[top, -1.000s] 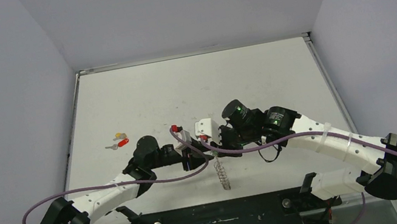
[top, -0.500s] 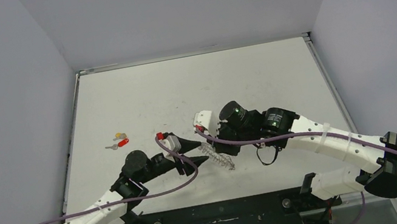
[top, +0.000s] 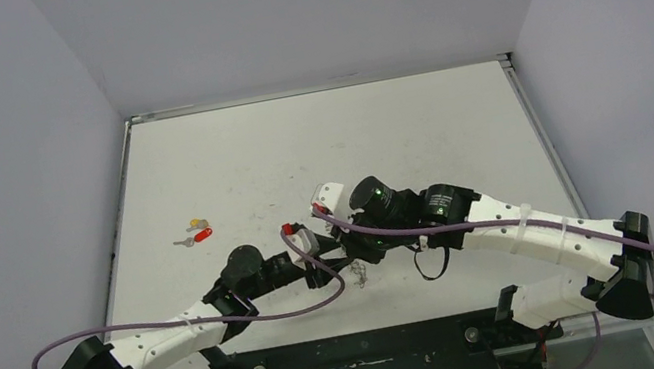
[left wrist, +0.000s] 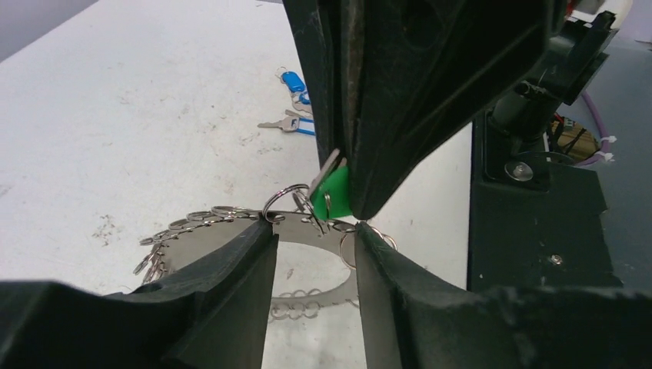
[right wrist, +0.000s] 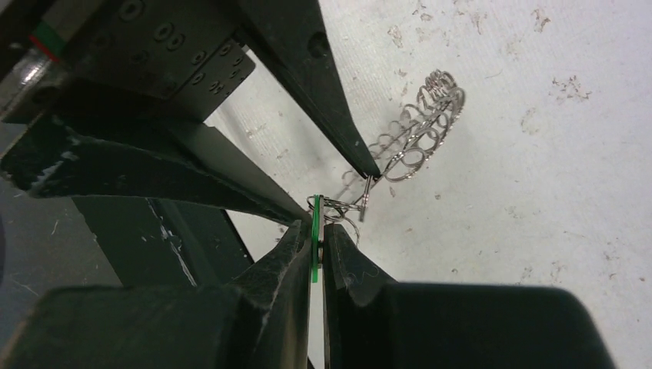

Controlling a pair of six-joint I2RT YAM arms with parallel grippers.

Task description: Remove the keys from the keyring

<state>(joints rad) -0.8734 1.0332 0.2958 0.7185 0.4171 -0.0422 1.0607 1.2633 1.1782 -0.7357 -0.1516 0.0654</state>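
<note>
Right end effector [right wrist: 317, 227] clamped on key [left wrist: 336, 192]; left end effector [left wrist: 313, 234] apart, straddling keyring [left wrist: 192, 231] rim underneath.

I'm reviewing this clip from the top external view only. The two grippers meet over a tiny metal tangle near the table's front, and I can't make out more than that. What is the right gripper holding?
Observer: The right gripper is shut on the small silver key with a bright green plastic tag, pinching the tag, which shows edge-on in its wrist view.
Reviewer: Is that key free of the ring?
Observer: It doesn't look so. In the left wrist view a wire loop appears to join the tag to the large flat grey metal keyring.
Reviewer: And the left gripper?
Observer: The left gripper is open, with its fingers on either side of that stretch of rim. I cannot tell whether they touch it.
</note>
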